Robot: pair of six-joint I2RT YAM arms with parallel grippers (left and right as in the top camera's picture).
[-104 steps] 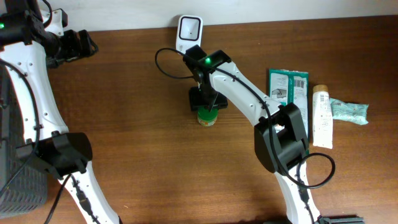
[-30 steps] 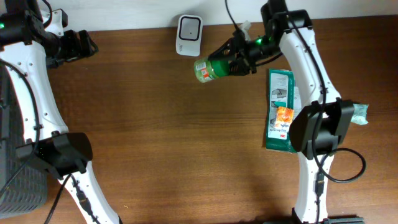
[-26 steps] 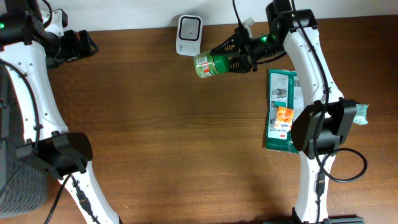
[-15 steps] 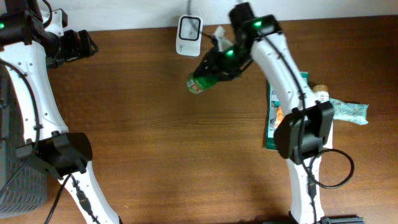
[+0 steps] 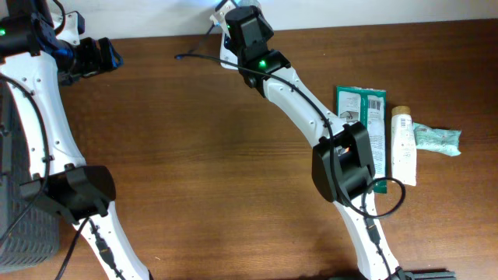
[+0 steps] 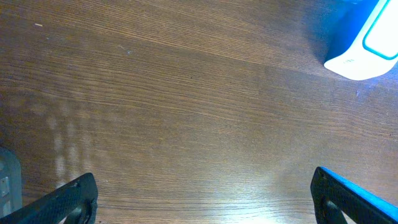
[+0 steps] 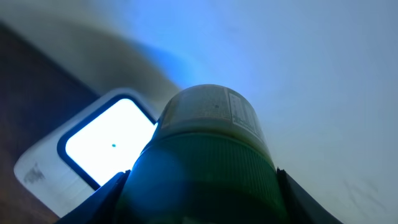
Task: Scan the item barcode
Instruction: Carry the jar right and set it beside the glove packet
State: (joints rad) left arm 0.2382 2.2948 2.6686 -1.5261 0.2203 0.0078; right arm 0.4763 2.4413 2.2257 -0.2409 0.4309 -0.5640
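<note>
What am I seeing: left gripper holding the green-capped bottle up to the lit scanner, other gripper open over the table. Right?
No: the right gripper holds the green-capped bottle up to the lit scanner, as the right wrist view shows. The left gripper is the open one, over the table.

The right arm [image 5: 299, 97] stretched from the near right side across the wooden table [image 5: 194, 179] to the far edge, its dark wrist [image 5: 247, 33] sitting at the wall with a green light on it. A thin black cable [image 5: 204, 58] trailed to the left of the wrist. The left arm [image 5: 35, 101] rose along the left side, with the left gripper [image 5: 105, 54] at the far left. At the right lay a green packet [image 5: 360, 113], a white tube [image 5: 402, 146] just beside it, and a crumpled teal wrapper [image 5: 437, 138]. A grey basket [image 5: 23, 233] stood at the near left.
</note>
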